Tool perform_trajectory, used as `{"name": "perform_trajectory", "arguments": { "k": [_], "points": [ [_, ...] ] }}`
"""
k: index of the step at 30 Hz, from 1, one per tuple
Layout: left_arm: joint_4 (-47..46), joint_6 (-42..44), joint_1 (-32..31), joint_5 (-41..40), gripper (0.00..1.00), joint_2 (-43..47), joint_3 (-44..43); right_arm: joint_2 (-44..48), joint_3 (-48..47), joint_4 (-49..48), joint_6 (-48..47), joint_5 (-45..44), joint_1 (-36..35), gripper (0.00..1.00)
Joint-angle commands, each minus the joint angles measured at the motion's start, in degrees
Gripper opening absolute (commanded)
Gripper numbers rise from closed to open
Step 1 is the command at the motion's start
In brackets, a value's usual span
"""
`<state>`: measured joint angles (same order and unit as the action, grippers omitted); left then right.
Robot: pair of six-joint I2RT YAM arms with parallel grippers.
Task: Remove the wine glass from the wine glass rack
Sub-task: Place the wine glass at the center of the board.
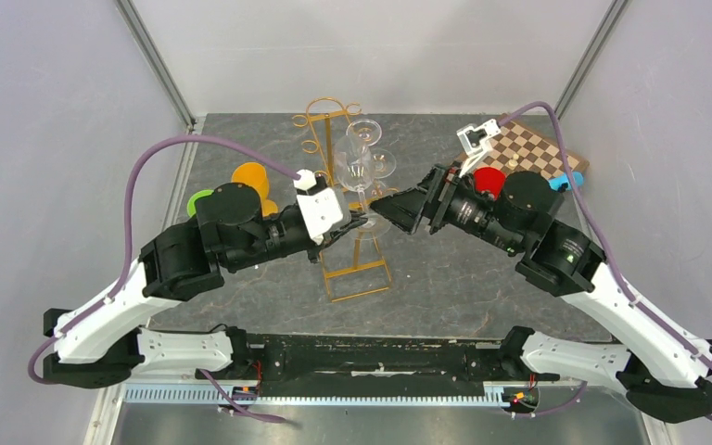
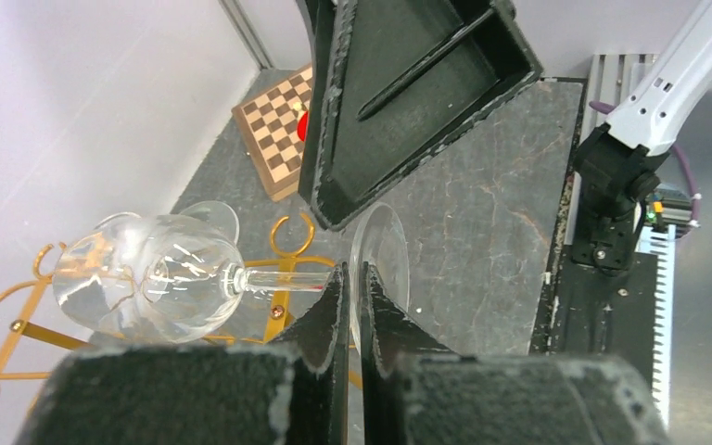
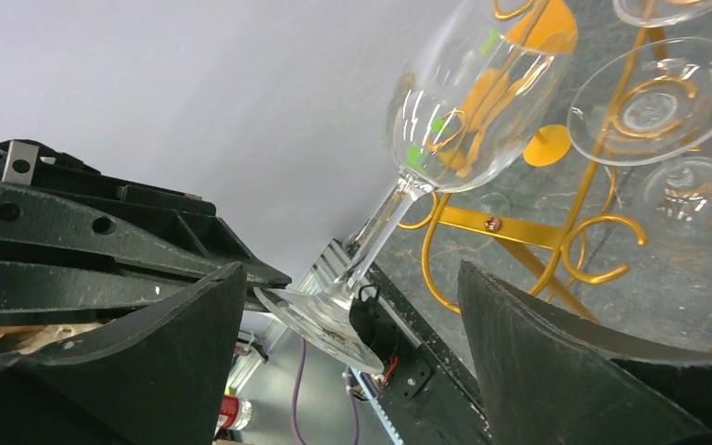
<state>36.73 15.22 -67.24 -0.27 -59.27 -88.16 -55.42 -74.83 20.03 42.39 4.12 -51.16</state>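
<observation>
A clear wine glass [image 1: 356, 174] lies tilted, its bowl [image 2: 162, 278] toward the wine glass rack [image 1: 320, 125] and its round foot toward the arms. My left gripper [image 2: 353, 269] is shut on the rim of that foot [image 2: 385, 260]. My right gripper [image 3: 352, 269] stands open, its two fingers on either side of the foot [image 3: 320, 320] without touching it. In the right wrist view the bowl [image 3: 468, 102] is in front of the gold wire rack [image 3: 510, 227]. I cannot tell whether the stem touches a rail.
Other glasses [image 3: 654, 111] hang upside down from the rack's hooks. A chessboard [image 1: 528, 148] with a red cup [image 1: 489, 179] lies at the back right. An orange cup [image 1: 250, 176] and a green one [image 1: 199, 199] sit behind the left arm.
</observation>
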Motion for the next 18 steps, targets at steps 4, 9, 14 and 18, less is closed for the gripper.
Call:
{"name": "perform_trajectory", "arguments": {
  "k": [4,9,14,18],
  "points": [
    [-7.2,9.9,-4.3,-7.5,0.02,1.9,0.4,-2.8,-1.9,-4.5,1.9,4.9,0.1,0.84],
    [-8.3,13.5,-8.3,-11.4,0.02,2.0,2.0,-3.7,-0.9,-5.9,2.5,5.6,0.1,0.8],
    [-9.6,16.5,-12.1,-15.6,0.02,2.0,3.3,-4.9,-1.1,-6.6,2.9,6.5,0.0,0.78],
    [-10.1,17.3,-13.7,-16.2,0.02,2.1,3.5,-5.6,-0.6,-7.1,3.3,7.3,0.1,0.74]
  ]
}}
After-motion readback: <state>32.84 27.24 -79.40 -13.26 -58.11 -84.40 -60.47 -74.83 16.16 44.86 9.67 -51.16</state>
